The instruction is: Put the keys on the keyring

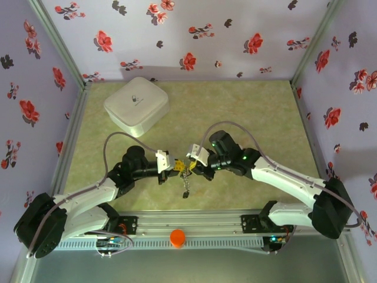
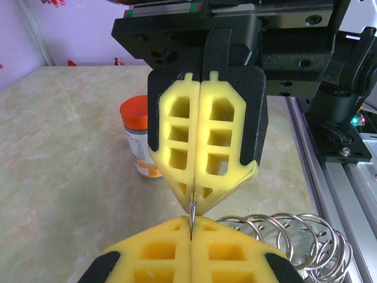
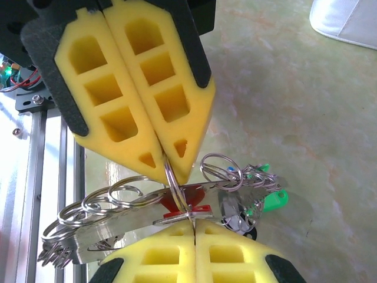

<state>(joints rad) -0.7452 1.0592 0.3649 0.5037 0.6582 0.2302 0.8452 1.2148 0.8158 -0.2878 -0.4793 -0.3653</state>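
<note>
An orange-capped pill bottle (image 1: 177, 237) stood on the table (image 1: 253, 112) behind the right arm. At mid-table the left gripper (image 1: 174, 167) and right gripper (image 1: 191, 165) met tip to tip. Their waffled yellow foam pads (image 3: 94, 71) were each clamped on the thin grey wire of the keyring (image 3: 172, 180). The keys (image 3: 177, 206), flat metal with red and green plastic tags, hung bunched beneath among small split rings (image 2: 294, 230). Beyond sat a smooth white rounded box (image 1: 136, 105).

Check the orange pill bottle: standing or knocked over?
Upright. In the left wrist view the pill bottle stands vertical with its orange cap on top; in the overhead view the right arm mostly hides it.
</note>
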